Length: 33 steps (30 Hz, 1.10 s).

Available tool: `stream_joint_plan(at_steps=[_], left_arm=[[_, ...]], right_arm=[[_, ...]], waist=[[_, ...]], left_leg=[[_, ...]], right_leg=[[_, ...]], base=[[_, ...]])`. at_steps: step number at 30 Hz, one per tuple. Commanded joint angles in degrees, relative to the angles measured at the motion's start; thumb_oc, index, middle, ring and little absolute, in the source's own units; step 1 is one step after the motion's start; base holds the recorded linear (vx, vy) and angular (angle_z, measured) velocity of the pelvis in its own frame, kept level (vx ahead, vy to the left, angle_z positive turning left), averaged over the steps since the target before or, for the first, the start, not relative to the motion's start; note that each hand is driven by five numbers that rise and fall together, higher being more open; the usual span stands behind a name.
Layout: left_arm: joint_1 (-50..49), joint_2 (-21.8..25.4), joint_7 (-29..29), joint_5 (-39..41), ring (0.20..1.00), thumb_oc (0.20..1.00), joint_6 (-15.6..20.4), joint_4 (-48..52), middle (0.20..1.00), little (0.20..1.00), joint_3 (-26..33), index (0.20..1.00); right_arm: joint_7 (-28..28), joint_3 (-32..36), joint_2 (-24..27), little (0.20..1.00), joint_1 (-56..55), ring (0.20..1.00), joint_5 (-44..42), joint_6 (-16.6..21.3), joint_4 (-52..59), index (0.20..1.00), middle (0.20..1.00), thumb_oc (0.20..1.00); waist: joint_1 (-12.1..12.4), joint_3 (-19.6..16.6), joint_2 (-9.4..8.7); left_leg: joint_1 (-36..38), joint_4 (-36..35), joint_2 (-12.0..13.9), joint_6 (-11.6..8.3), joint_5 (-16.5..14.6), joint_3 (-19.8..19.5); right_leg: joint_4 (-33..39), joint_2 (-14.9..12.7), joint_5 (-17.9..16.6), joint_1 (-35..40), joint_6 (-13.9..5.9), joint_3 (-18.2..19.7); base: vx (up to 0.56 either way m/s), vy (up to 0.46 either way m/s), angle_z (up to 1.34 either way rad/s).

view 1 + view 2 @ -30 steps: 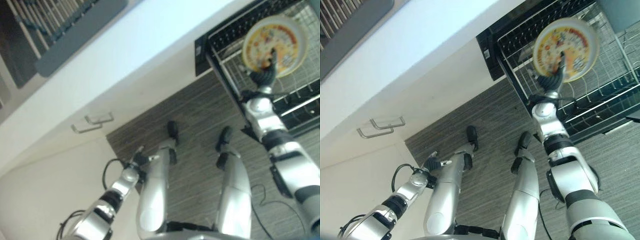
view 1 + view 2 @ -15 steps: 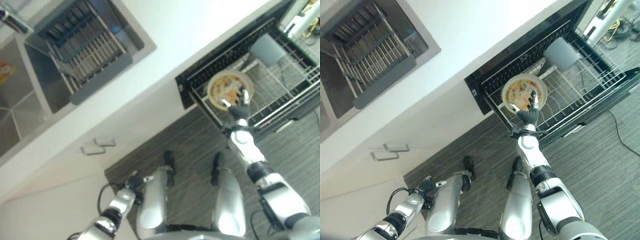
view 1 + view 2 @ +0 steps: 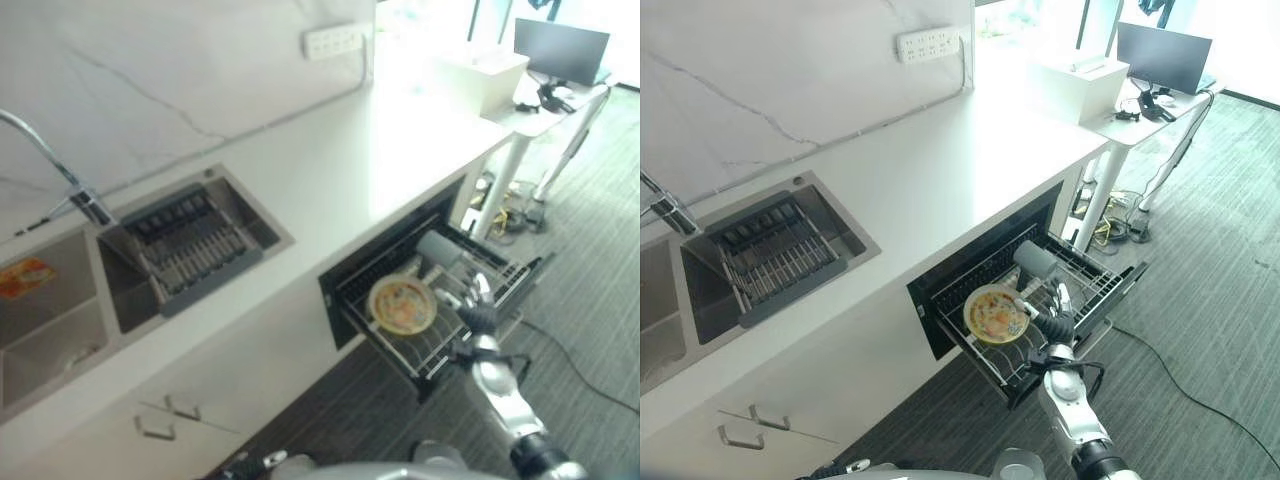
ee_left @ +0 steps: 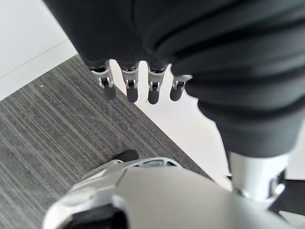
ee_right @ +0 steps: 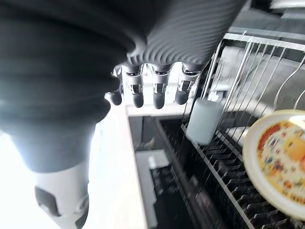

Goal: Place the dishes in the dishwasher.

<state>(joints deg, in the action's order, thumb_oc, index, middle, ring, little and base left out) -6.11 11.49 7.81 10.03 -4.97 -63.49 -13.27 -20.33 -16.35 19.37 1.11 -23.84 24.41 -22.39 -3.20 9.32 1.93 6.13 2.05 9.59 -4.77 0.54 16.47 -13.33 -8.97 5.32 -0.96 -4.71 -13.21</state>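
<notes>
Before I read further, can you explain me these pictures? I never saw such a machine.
This is a humanoid robot with two arms, loading a dishwasher. The two wide pictures come from cameras on its head, looking down at a kitchen. The two close pictures come from cameras on its wrists.

The white counter carries a sink with a drying rack inside. Below, the dishwasher rack is pulled out. A yellow patterned plate stands in it, beside a grey cup.

The right hand is next to the plate, its fingers straight, holding nothing. The left hand hangs over the floor, also with nothing in it.
</notes>
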Motion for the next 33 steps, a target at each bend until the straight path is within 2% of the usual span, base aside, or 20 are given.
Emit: stream_joint_plan(at_steps=[1, 4, 10, 12, 15, 16, 17, 18, 19, 22, 26, 30, 31, 33], left_arm=[[2.23, 0.00, -1.17, -2.13, 1.000, 1.000, -0.25, 0.82, 1.000, 1.000, 0.15, 1.000], [1.59, 0.62, -1.75, -2.22, 1.000, 1.000, -0.94, 1.53, 1.000, 1.000, 1.64, 1.000], [1.45, 1.21, -3.75, -1.97, 1.000, 1.000, -0.95, 0.88, 1.000, 1.000, 1.95, 1.000], [1.86, 1.51, -4.43, -1.53, 1.000, 1.000, -1.14, 0.15, 1.000, 1.000, 1.22, 1.000], [2.08, 1.91, -4.55, -0.98, 1.000, 1.000, -1.43, -0.28, 1.000, 1.000, 0.38, 1.000], [2.33, 2.14, -4.54, -0.55, 1.000, 1.000, -1.69, -0.50, 1.000, 1.000, -0.11, 1.000], [2.44, 2.20, -4.48, -0.44, 1.000, 1.000, -1.72, -0.71, 1.000, 1.000, -0.31, 1.000], [2.73, 2.46, -4.57, -0.01, 1.000, 1.000, -1.61, -1.21, 1.000, 1.000, -0.88, 1.000], [3.12, 2.54, -4.65, 0.31, 1.000, 1.000, -1.79, -1.41, 1.000, 1.000, -1.32, 1.000], [5.17, 2.74, -4.54, 1.62, 1.000, 1.000, -1.94, -1.71, 1.000, 1.000, -2.76, 1.000], [7.31, 2.36, -4.40, 2.69, 1.000, 1.000, -1.68, -1.81, 1.000, 1.000, -4.06, 1.000], [7.80, 0.81, -4.02, 3.80, 1.000, 1.000, -0.95, -1.71, 1.000, 1.000, -4.92, 1.000], [7.63, 0.70, -4.14, 3.85, 1.000, 1.000, -0.77, -1.76, 1.000, 1.000, -4.96, 1.000], [7.27, 0.32, -4.90, 3.64, 1.000, 1.000, -0.18, -1.84, 1.000, 1.000, -4.95, 1.000]], right_arm=[[0.89, 5.24, 2.42, 1.000, 5.23, 1.000, -0.61, 4.71, 6.24, 1.000, 1.000, 1.000], [-0.58, 10.51, 3.94, 1.000, 1.02, 1.000, -2.71, 4.35, 7.64, 1.000, 1.000, 1.000], [-4.68, 17.38, 4.13, 1.000, -2.38, 1.000, -8.24, 5.92, 3.76, 1.000, 1.000, 1.000], [-8.30, 20.13, 4.25, 1.000, -3.10, 1.000, -9.19, 7.07, 1.04, 1.000, 1.000, 1.000], [-6.69, 22.67, 3.53, 1.000, -3.84, 1.000, -16.36, 7.25, -2.62, 1.000, 1.000, 1.000], [-4.35, 23.65, 2.60, 1.000, -4.01, 1.000, -23.05, 7.25, -5.02, 1.000, 1.000, 1.000], [-3.30, 24.17, 2.14, 1.000, -4.08, 1.000, -25.25, 6.84, -5.94, 1.000, 1.000, 1.000], [2.16, 24.94, 1.03, 1.000, -3.88, 1.000, -34.02, 6.17, -8.61, 1.000, 1.000, 1.000], [5.21, 25.38, 0.09, 1.000, -3.48, 1.000, -38.54, 5.54, -10.13, 1.000, 1.000, 1.000], [12.23, 24.53, -1.04, 1.000, -0.57, 1.000, -46.28, 3.41, -13.65, 1.000, 1.000, 1.000], [16.26, 23.69, -0.44, 1.000, 3.48, 1.000, -50.40, 1.43, -16.32, 1.000, 1.000, 1.000], [22.03, 21.77, 0.36, 1.000, 8.17, 1.000, -50.54, -6.03, -18.60, 1.000, 1.000, 1.000], [22.33, 21.66, 0.46, 1.000, 8.51, 1.000, -50.17, -6.41, -19.03, 1.000, 1.000, 1.000], [23.68, 21.07, 1.08, 1.000, 10.45, 1.000, -48.18, -8.95, -20.88, 1.000, 1.000, 1.000]], waist=[[-2.06, 5.27, -0.54], [-3.67, 4.72, -1.08], [-4.90, 4.13, -1.28], [-5.20, 4.13, -1.25], [-5.26, 4.25, -1.04], [-5.20, 4.35, -0.84], [-5.15, 4.38, -0.77], [-4.94, 4.68, -0.46], [-4.76, 4.98, -0.17], [-3.84, 7.04, 0.92], [-3.05, 9.66, 2.19], [-2.04, 12.32, 4.28], [-1.96, 12.41, 4.31], [-1.52, 13.09, 5.49]], left_leg=[[-1.39, 4.88, 0.93, 1.81, -5.42, 0.50], [-0.18, 4.45, 0.90, 1.87, -5.98, 1.05], [0.71, 3.38, 0.84, 1.78, -6.09, 1.58], [0.82, 2.97, 0.77, 1.63, -6.04, 1.77], [0.79, 2.51, 0.57, 1.53, -5.90, 1.80], [0.70, 2.33, 0.39, 1.59, -5.87, 1.82], [0.59, 2.34, 0.36, 1.61, -5.87, 1.81], [0.25, 2.52, 0.15, 1.81, -5.90, 1.56], [-0.26, 2.99, 0.05, 1.92, -6.00, 1.32], [-3.55, 5.69, -0.42, 2.23, -6.39, -0.14], [-6.96, 8.09, -0.93, 2.11, -6.23, -1.50], [-10.17, 11.09, -2.22, 2.31, -5.94, -3.04], [-9.78, 11.51, -2.64, 1.95, -7.11, -3.63], [-10.20, 11.73, -3.28, 2.18, -6.82, -4.10]], right_leg=[[-1.37, -0.61, 6.09, 3.84, 1.63, -2.07], [-0.45, 0.03, 5.84, 4.49, 1.36, -1.18], [1.07, 0.74, 5.37, 5.09, 1.13, -0.52], [1.90, 0.85, 5.00, 5.24, 0.96, -0.51], [2.45, 0.85, 4.77, 5.29, 0.80, -0.70], [2.37, 0.78, 4.83, 5.16, 0.84, -0.88], [2.21, 0.71, 4.89, 5.05, 0.84, -1.01], [1.52, 0.56, 5.22, 4.74, 1.06, -1.18], [0.61, 0.43, 5.65, 4.32, 1.28, -1.29], [-3.45, -0.36, 7.12, 1.22, 2.13, -1.61], [-7.06, -1.13, 8.12, -2.09, 2.90, -1.75], [-12.19, -2.26, 9.42, -5.65, 3.86, -1.49], [-13.11, -2.56, 10.92, -5.47, 3.52, -0.88], [-14.40, -3.17, 11.25, -6.34, 3.68, -0.75]], base=[[0.04, -0.084, -0.05], [0.03, -0.084, -0.16], [0.02, -0.053, -0.16], [0.01, -0.040, -0.12], [0.00, -0.010, -0.01], [0.00, 0.000, 0.00], [0.00, 0.000, 0.00], [0.02, -0.005, 0.10], [0.01, 0.008, 0.12], [-0.08, 0.042, 0.13], [-0.13, 0.067, 0.20], [-0.02, 0.100, 0.16], [0.11, 0.137, 0.18], [0.10, 0.149, 0.11]])
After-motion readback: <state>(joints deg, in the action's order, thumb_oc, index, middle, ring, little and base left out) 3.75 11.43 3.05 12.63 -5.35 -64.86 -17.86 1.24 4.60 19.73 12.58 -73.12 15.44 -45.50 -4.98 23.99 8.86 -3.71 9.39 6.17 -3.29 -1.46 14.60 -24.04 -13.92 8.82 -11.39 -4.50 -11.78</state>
